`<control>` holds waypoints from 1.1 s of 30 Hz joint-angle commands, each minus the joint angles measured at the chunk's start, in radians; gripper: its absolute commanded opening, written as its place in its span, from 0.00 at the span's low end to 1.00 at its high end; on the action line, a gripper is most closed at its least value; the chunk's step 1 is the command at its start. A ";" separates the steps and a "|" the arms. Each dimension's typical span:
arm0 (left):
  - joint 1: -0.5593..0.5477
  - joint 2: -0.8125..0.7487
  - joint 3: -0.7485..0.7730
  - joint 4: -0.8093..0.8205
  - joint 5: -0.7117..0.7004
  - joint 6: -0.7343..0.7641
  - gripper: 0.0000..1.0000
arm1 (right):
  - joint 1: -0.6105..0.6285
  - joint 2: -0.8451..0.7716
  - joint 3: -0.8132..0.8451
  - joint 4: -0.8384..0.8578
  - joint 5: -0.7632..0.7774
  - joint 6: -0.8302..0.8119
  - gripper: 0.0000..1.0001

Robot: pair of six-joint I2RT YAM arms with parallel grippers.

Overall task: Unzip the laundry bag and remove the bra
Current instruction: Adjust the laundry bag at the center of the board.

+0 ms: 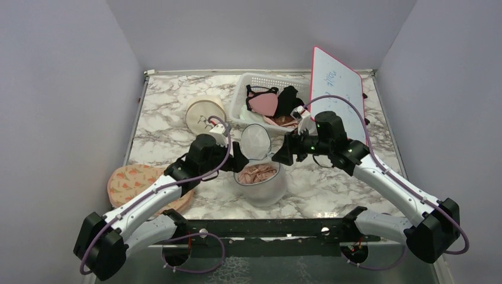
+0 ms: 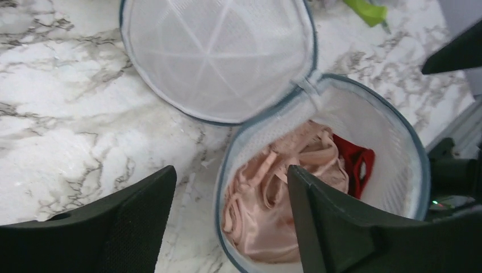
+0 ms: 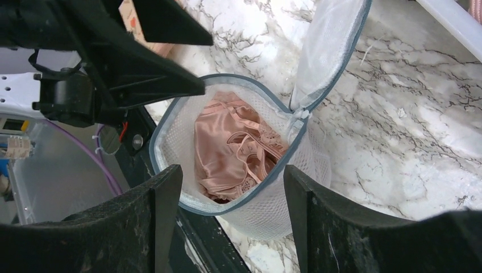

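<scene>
Top view first. The laundry bag (image 1: 264, 188) is already unzipped, with its lid (image 1: 255, 142) flipped up on the far side and the peach bra (image 1: 257, 173) bunched inside. The left gripper (image 1: 240, 163) sits just left of the bag and the right gripper (image 1: 282, 155) just right of it, so they're close to each other. My worry is that if both dive in together they'll bump, because the mouth is narrow. The bag also sits by the near edge of the tabletop (image 1: 171, 112) with nothing pinning it. A tug on the bra could drag the whole thing along or tip it off.

Left wrist view: the left gripper (image 2: 230, 173) is spread wide with nothing between its fingers, over the bag's left rim. A red piece (image 2: 357, 162) is tucked beside the bra (image 2: 267, 210), and a sloppy grab might haul that out too.

Right wrist view: the right gripper (image 3: 227, 177) is also wide open and empty. It's above the bag (image 3: 273, 213) and not touching it, far as I can tell. The bra (image 3: 224, 142) has loose straps lying right by the zip ring (image 3: 224, 211), so they could snag there on the way up.
</scene>
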 commanded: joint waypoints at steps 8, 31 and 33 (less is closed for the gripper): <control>0.003 0.277 0.112 -0.054 0.079 0.055 0.40 | 0.009 -0.019 0.007 0.023 -0.037 -0.011 0.64; 0.000 -0.102 -0.115 0.153 0.073 -0.078 0.00 | 0.034 0.020 0.005 0.068 -0.063 0.009 0.62; 0.000 -0.089 -0.123 0.117 0.052 -0.068 0.00 | 0.073 0.033 0.007 0.067 -0.044 0.010 0.61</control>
